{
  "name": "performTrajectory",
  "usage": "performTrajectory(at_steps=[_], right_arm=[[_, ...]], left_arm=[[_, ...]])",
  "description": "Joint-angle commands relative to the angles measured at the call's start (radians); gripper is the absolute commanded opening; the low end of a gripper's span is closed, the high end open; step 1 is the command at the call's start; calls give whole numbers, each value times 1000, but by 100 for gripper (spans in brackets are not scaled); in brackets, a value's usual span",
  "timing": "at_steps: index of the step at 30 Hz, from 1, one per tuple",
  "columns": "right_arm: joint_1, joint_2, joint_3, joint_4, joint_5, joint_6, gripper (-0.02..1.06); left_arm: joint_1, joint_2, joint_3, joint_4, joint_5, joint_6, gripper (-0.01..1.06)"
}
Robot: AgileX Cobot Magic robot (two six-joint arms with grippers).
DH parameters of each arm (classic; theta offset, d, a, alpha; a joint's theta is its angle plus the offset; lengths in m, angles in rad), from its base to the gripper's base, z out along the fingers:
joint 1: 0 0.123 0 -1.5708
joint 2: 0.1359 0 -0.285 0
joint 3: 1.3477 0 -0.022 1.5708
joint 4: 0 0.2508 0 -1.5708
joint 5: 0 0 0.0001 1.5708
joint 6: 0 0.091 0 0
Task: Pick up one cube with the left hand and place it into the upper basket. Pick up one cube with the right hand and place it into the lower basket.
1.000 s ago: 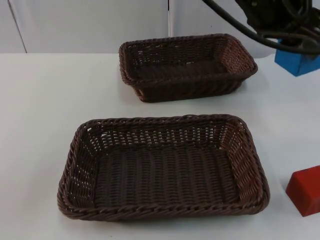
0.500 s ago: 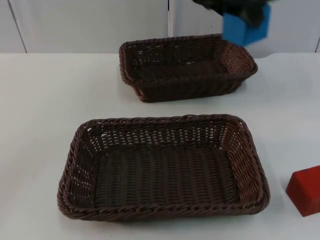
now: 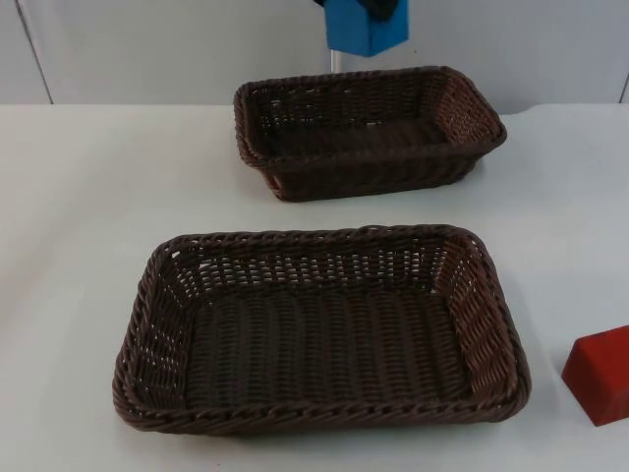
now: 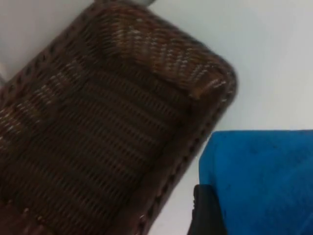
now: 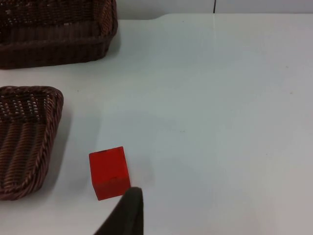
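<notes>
In the top view the blue cube (image 3: 366, 25) now hangs at the upper edge of the frame, above the far rim of the upper basket (image 3: 369, 128); a second ago it was at the far right edge of the frame beside that basket, and half a second ago it was over the basket's upper right corner, so it has travelled leftward across the top of the picture. The left gripper (image 3: 378, 8) pinches it from above, its fingers closed on the cube's sides, and the left wrist view confirms the hold: the blue cube (image 4: 259, 181) sits against a black fingertip (image 4: 208, 210) with the upper basket's (image 4: 98, 137) woven floor spread out beneath and beside it. By my reading, the carry is not nearly over and the release into the upper basket is still some way off; the cube looks nearer the back rim than the middle, so a little more travel toward the centre would be safer. The red cube (image 3: 601, 374) has not moved: it rests on the white table (image 3: 79, 216) at the lower right of the frame, just right of the lower basket (image 3: 319, 329). The right gripper (image 5: 128, 215) waits to the near side of the red cube (image 5: 109, 172); whether its fingers are spread I cannot tell.
</notes>
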Motion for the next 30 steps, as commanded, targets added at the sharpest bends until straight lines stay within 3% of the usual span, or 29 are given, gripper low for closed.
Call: performTrajectory(at_steps=[1,6,30], right_arm=[[-4,-4,5,3,-5,-1,105],[-4,-4,5,3,-5,-1,105],[-4,-4,5,3,-5,-1,105]], left_arm=[[5,-14,-3,13,-3,-22,0],[5,-14,-3,89,-46,-90,0],[5,87,-3,101,-361,-224,0]])
